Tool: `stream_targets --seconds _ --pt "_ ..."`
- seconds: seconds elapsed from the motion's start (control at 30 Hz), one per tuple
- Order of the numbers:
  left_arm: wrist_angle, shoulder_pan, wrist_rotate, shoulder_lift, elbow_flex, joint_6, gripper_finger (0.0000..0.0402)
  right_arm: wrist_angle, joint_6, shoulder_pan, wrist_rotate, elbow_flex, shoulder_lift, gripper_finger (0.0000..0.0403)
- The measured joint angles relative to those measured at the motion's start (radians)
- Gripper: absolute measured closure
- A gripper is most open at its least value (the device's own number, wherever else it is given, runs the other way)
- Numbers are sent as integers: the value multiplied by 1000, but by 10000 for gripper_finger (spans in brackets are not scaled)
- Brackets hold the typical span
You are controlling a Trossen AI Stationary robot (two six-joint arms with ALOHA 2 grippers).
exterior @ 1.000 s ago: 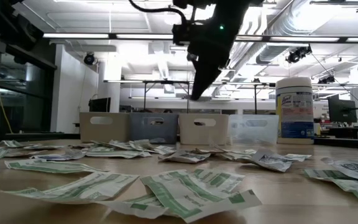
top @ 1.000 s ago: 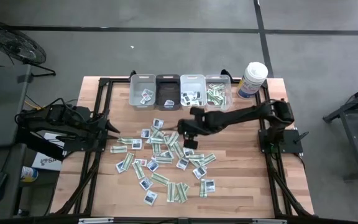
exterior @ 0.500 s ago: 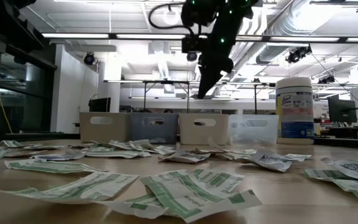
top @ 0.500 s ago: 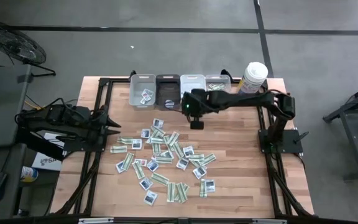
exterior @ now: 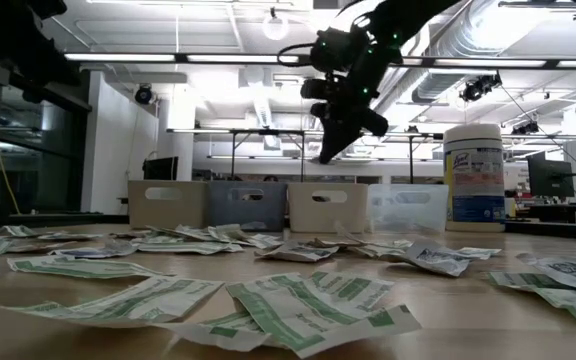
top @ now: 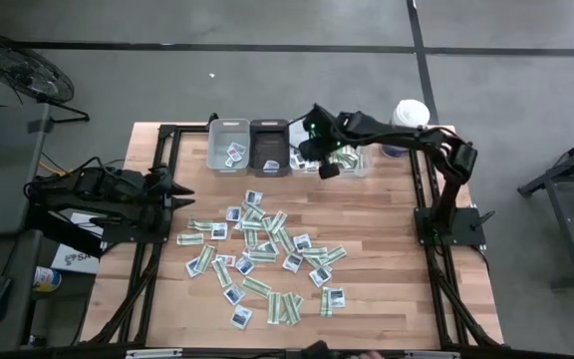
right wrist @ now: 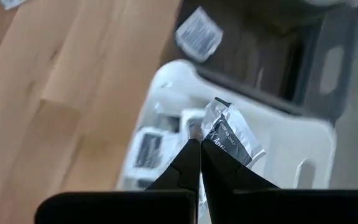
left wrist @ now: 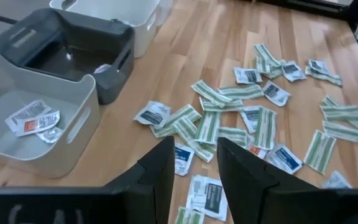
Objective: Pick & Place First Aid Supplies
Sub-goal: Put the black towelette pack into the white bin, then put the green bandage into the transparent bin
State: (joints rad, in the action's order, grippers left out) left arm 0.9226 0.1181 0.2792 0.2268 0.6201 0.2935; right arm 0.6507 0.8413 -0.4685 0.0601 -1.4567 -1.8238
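The first aid supplies (top: 267, 254) lie scattered as flat green-and-white and white-and-blue packets on the wooden table (top: 387, 249). My right gripper (top: 325, 166) hangs over the third bin, a white one (top: 309, 150), in the row at the far edge. It is shut on one small white packet with dark print (right wrist: 230, 134). More packets lie inside that bin (right wrist: 146, 148). My left gripper (top: 174, 189) waits at the table's left edge, open (left wrist: 194, 163), with nothing between its fingers. My right gripper pinches the packet by its near edge (right wrist: 212, 140) between its two fingertips. The fingers slant down from the table's right side. The rest of the packet sticks out beyond the fingertips, crumpled, lifted clear above the white bin.
Four bins stand in a row at the far edge: a pale one (top: 229, 148), a dark one (top: 269, 148), the white one and a clear one (top: 351, 148) holding green packets. A tall white canister (top: 408, 126) stands to their right. Black frame rails (top: 157, 249) run along both table sides.
My right gripper has swung from above the scattered packets toward the far edge and now hangs over the white bin. It stayed shut and rolled at the wrist on the way. My left gripper has turned in place.
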Motion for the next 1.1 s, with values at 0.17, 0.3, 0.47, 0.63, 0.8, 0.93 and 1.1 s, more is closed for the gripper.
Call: stream_targets --seconds 0.17,0.3,0.47,0.63,0.8,0.93,1.1 --pt "-9 0 27 0 0 3 283 -54 84 -49 63 -2 -37 403" --pt "-21 0 43 0 0 3 283 -59 128 -71 75 -2 -72 403" --pt "-53 0 47 0 0 2 283 -57 131 -91 75 -2 -107 397" --pt "-63 0 47 0 0 0 283 -58 146 -92 26 -2 -108 375" --pt "-60 0 49 0 0 0 283 -57 94 -92 29 -2 -108 338" --pt "-59 0 56 0 0 -13 283 -46 -52 -92 4 -2 -105 299" --pt "-58 0 93 0 0 -27 283 53 -299 -92 37 -1 -63 263"
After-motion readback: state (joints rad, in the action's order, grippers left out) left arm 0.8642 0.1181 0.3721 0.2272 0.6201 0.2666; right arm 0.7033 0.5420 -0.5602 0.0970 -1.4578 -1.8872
